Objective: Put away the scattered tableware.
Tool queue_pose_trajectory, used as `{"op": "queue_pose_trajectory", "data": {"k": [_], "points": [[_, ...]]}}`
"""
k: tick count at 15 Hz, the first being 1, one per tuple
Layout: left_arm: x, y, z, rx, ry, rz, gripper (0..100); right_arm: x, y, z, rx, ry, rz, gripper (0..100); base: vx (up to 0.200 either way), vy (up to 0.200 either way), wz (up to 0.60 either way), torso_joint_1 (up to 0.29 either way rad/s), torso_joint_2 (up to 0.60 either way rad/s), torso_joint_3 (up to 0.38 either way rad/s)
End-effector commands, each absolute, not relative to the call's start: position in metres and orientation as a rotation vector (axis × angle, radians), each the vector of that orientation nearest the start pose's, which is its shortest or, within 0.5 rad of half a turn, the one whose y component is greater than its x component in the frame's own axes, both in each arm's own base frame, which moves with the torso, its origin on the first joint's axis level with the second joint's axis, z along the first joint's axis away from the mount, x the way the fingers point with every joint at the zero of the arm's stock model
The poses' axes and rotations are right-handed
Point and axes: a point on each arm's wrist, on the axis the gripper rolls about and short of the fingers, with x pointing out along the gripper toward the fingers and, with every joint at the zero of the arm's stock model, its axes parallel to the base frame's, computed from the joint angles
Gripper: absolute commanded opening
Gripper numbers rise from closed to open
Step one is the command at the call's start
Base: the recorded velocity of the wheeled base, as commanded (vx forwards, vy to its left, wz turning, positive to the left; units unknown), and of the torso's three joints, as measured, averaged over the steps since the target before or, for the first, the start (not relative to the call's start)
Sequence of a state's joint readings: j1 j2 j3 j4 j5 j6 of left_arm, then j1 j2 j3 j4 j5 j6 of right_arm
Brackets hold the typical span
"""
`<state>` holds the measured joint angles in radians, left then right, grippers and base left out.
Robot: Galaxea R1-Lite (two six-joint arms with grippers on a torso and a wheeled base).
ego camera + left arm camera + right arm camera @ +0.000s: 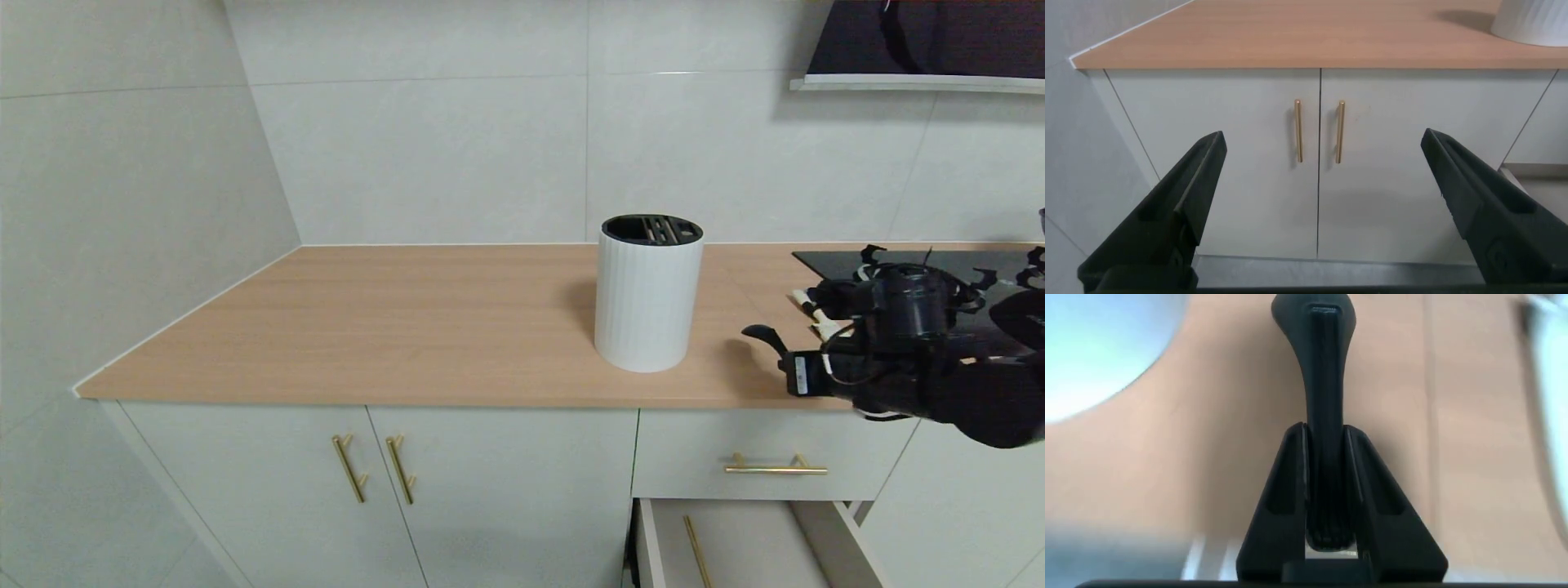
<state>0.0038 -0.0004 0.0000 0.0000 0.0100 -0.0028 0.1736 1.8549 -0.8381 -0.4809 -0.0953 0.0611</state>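
Light wooden surface (367, 327): broad, above white cabinet doors (1388, 171). White ribbed cylindrical holder with black slotted top (649, 302): upright on surface, right of centre. Left gripper (1323, 145): spread wide, holding nothing, low before cabinet doors. Right gripper (790, 358): near holder, on its right, over front edge of surface, clamped on slender black utensil (1323, 392), free end toward holder. Step judged: carrying utensil to holder. Next move likely calls for: lift above rim, tip end downward, line up with slot, release.

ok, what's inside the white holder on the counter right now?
The white holder is capped by a black slotted insert; nothing sticks up out of the slots. Whatever sits below the slots is hidden by the insert and the wall.
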Motion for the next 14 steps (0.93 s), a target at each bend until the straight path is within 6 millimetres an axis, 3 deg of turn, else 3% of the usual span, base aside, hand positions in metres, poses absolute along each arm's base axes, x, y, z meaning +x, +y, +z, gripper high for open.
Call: {"op": "queue_pose_trajectory", "data": {"k": [1, 4, 14], "points": [[-0.023, 0.000, 0.075, -0.003, 0.000, 0.015, 100, 0.249, 0.046, 0.164, 0.035, 0.521, 0.064, 0, 0.000, 0.000, 0.00, 0.000, 0.00, 0.000], [-0.023, 0.000, 0.075, -0.003, 0.000, 0.015, 100, 0.218, 0.041, 0.160, 0.048, 0.635, 0.114, 0, 0.000, 0.000, 0.00, 0.000, 0.00, 0.000], [-0.023, 0.000, 0.075, -0.003, 0.000, 0.015, 100, 0.218, 0.041, 0.151, 0.041, 0.677, 0.125, 0, 0.000, 0.000, 0.00, 0.000, 0.00, 0.000]]}}
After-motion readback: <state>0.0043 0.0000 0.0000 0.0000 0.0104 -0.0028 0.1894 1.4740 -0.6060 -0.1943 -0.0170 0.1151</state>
